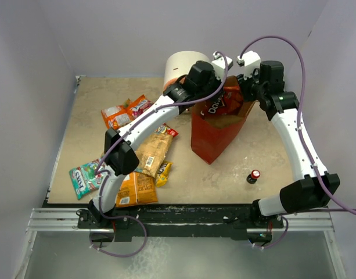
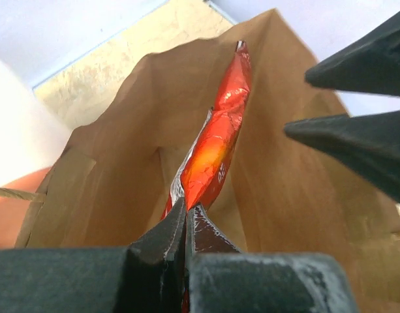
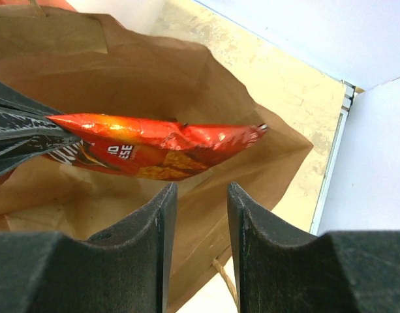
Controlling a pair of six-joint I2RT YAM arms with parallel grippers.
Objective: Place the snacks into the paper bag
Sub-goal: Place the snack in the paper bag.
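Beige speckled tabletop fills the middle of the overhead view, closed in by pale walls on three sides. Just right of centre stands the paper bag, red on the outside and brown inside, with its mouth open to the top.

The left gripper reaches over that mouth from the left of the frame. Its jaws are pinched tight on one edge of the Doritos bag. The red packet hangs edge-on between the brown inner walls, and from above its upper part shows at the rim.

The right gripper hovers at the upper right side of the bag's mouth. Its jaws stand a little apart with nothing clamped between them, and the Doritos bag lies just beyond the fingertips without touching them.

The other snacks lie in the left half of the table:
- A teal candy bag lies at the lower left.
- An orange chip bag lies beside it, near the bottom edge.
- A tan chip bag lies above the orange one.
- A yellow bar is tucked against the tan bag.
- An orange packet and a red packet sit side by side further up.

Behind the paper bag, at top centre, is a round white drawer unit. A tiny red-capped bottle stands upright toward the lower right, apart from the bag.
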